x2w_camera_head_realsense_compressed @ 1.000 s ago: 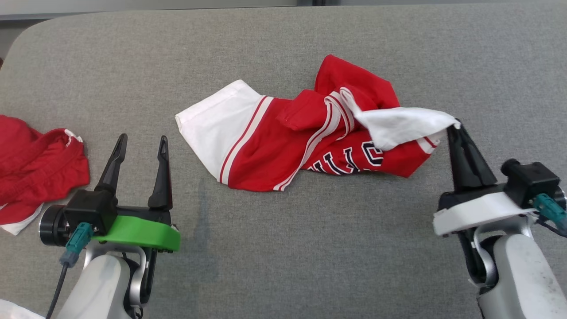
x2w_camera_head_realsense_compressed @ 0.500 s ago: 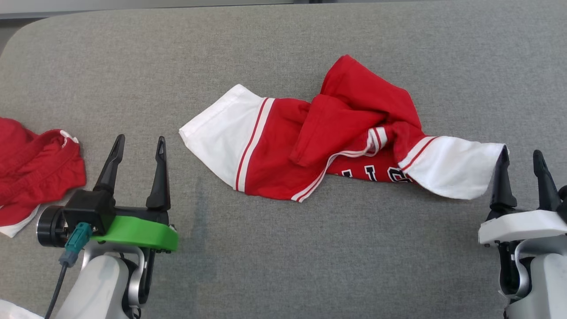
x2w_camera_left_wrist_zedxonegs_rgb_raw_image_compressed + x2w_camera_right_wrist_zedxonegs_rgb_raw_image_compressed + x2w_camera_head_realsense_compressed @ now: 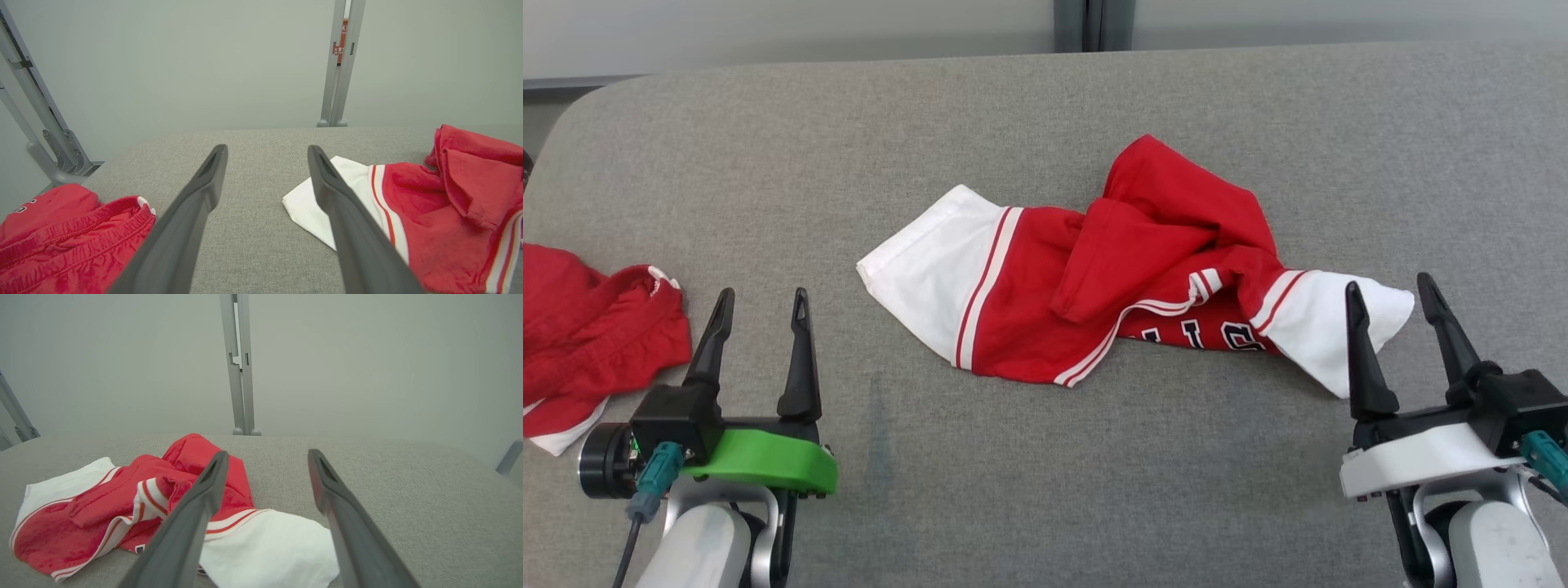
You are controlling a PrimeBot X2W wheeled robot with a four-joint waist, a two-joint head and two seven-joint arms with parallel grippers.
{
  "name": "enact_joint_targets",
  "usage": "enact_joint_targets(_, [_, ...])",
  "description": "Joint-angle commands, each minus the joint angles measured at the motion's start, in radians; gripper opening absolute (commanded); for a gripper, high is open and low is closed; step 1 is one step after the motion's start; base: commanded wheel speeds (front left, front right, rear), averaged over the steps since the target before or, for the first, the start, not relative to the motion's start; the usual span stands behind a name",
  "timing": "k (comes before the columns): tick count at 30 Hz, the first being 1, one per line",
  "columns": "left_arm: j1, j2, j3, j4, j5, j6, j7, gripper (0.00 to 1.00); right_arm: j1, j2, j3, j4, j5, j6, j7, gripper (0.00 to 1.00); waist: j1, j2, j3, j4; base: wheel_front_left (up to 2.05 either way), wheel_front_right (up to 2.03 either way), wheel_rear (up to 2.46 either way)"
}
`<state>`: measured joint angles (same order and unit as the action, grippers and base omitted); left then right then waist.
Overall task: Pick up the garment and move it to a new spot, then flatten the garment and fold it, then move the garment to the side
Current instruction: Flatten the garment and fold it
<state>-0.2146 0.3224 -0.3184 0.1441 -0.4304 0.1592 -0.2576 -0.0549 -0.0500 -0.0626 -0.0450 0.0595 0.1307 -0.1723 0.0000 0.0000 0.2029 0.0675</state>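
Note:
A red and white garment (image 3: 1111, 286) lies crumpled on the grey table (image 3: 1045, 457), one white end at the left, the other white end at the right. It also shows in the left wrist view (image 3: 429, 212) and the right wrist view (image 3: 135, 502). My right gripper (image 3: 1390, 292) stands open just over the garment's right white end (image 3: 269, 547), holding nothing. My left gripper (image 3: 761, 299) is open at the lower left, a short way left of the garment's left white end (image 3: 314, 204), with bare table between its fingers.
A second red garment (image 3: 588, 327) lies bunched at the table's left edge, left of my left gripper, and appears in the left wrist view (image 3: 61, 237). Metal posts (image 3: 339, 61) stand behind the table's far edge against a pale wall.
My right gripper has let go of the garment's right white end, which now lies spread on the table, and stands open. The head camera has tilted, shifting the whole picture downward.

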Motion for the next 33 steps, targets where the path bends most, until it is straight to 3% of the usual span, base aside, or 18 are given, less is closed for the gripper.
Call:
enact_joint_targets(1, [0.018,0.006,0.004,-0.003,-0.006,0.005,-0.001,1.00,0.024,-0.002,0.011,-0.014,-0.002,0.000,0.009,1.00,0.0000,0.0000,-0.023,-0.002,0.00,0.00,0.00])
enact_joint_targets(26, [0.067,0.020,-0.009,-0.050,-0.013,0.044,0.018,1.00,0.065,-0.002,0.037,-0.050,0.008,0.000,0.060,1.00,0.0000,0.0000,-0.047,-0.008,0.00,0.00,0.00])
enact_joint_targets(33, [0.016,0.019,-0.015,-0.052,-0.008,0.032,0.017,1.00,-0.004,-0.026,0.156,-0.015,0.002,0.000,0.086,1.00,0.0000,0.0000,0.004,0.016,0.00,0.00,0.00])
